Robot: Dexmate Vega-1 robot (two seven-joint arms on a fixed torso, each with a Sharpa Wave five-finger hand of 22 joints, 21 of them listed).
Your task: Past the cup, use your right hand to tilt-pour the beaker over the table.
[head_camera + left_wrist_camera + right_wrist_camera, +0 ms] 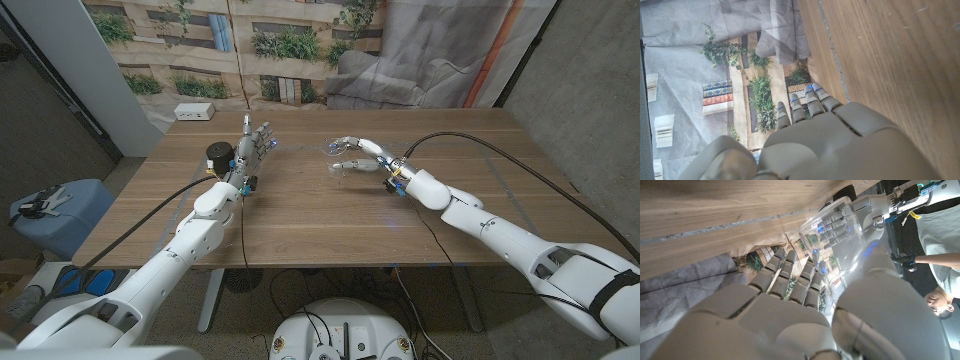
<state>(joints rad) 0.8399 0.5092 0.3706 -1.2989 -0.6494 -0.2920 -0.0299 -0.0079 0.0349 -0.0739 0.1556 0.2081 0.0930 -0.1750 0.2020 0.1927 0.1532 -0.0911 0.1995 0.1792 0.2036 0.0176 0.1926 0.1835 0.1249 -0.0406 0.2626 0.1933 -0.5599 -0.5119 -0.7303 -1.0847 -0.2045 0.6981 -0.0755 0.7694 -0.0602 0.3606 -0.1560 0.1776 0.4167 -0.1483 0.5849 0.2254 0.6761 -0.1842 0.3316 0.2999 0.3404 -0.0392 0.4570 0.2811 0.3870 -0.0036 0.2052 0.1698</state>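
My right hand (368,158) clamps the clear plastic beaker (347,168) between thumb and fingers, its long axis roughly upright, mouth up; left hand (254,146) idle, fingers apart.

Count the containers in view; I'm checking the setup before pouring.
2: a clear beaker held by the right robot hand over mid-table, and a dark cup standing by the left robot hand.

a robot test room dressed with printed scenery

a wooden table (330,205) stands on a bare floor between grey walls. behind it hangs a creased printed backdrop (250,45) showing plants and shelves of books. black cables (520,170) trail over the tabletop, and a white power strip (194,112) sits at the far corner.
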